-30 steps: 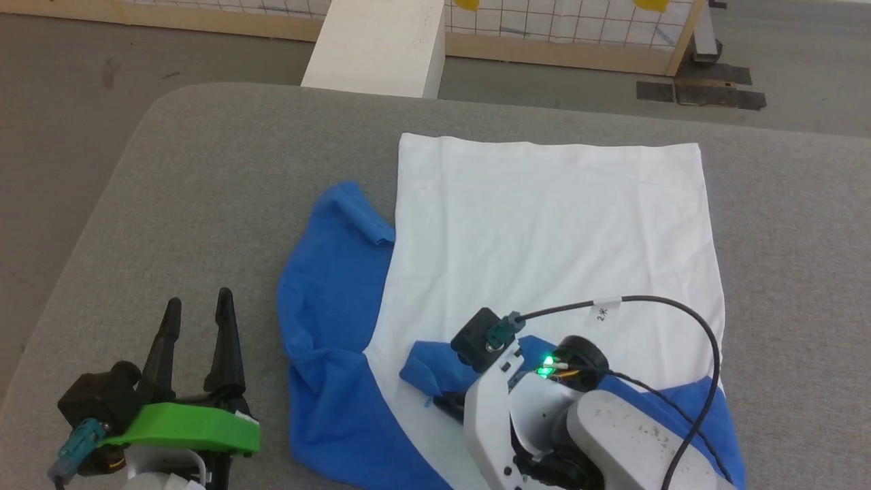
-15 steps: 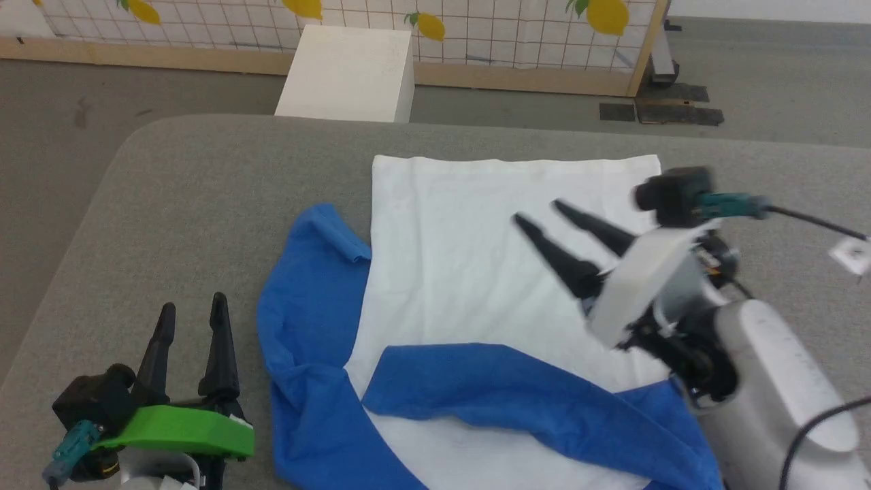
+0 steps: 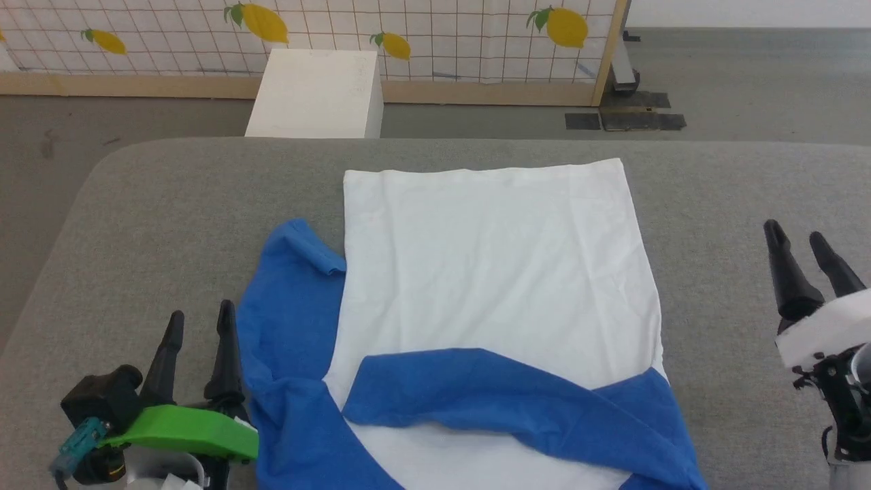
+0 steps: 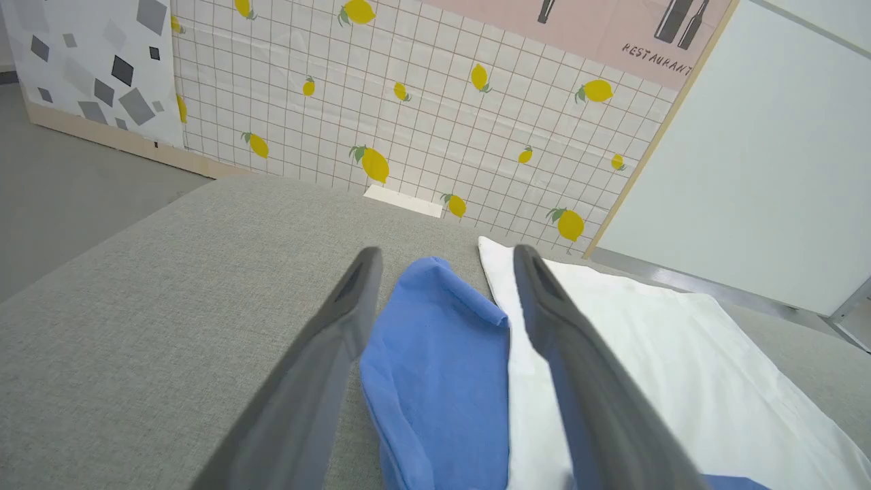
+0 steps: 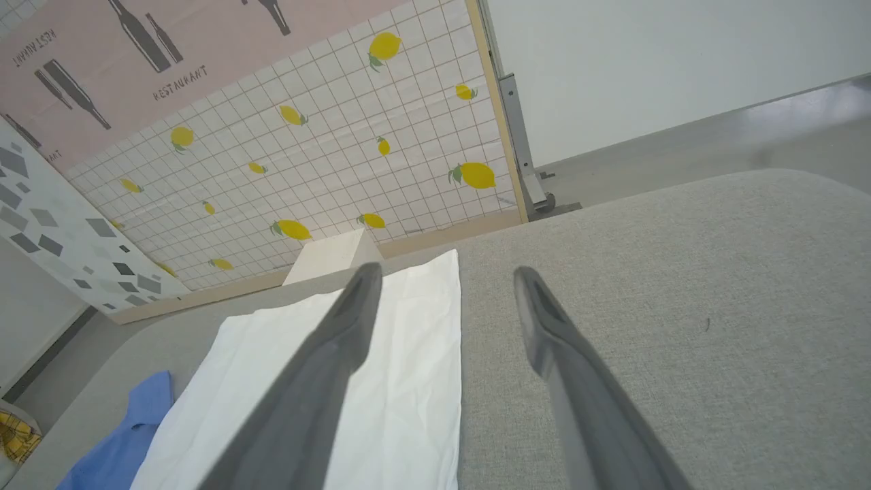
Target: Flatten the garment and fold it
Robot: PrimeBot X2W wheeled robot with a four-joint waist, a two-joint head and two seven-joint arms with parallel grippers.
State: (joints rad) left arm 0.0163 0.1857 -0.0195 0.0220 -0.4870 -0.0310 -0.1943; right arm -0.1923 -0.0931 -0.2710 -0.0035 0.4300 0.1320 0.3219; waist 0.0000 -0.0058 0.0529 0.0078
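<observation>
The garment (image 3: pixel 490 272), white with bright blue sleeves, lies flat on the grey table (image 3: pixel 170 197). One blue sleeve (image 3: pixel 503 398) is folded across its near part; the other blue sleeve (image 3: pixel 292 320) bunches along its left edge. My left gripper (image 3: pixel 199 320) stands open at the lower left, just left of that sleeve, holding nothing. My right gripper (image 3: pixel 796 235) stands open and empty over bare table, right of the garment. The left wrist view has the bunched sleeve (image 4: pixel 435 354) between my fingers (image 4: pixel 578 361). In the right wrist view the white cloth (image 5: pixel 401 381) lies left of my fingers (image 5: pixel 571 381).
A white block (image 3: pixel 313 95) stands on the floor beyond the table's far edge, before a lemon-patterned tiled panel (image 3: pixel 435 27) with a wooden frame. Dark tape patches (image 3: pixel 626 121) mark the floor at the back right. Bare table stretches on both sides of the garment.
My right gripper has let go of the blue sleeve, left it folded across the shirt, opened and swung out to the right. The head camera has tilted up. The left arm has moved slightly.
</observation>
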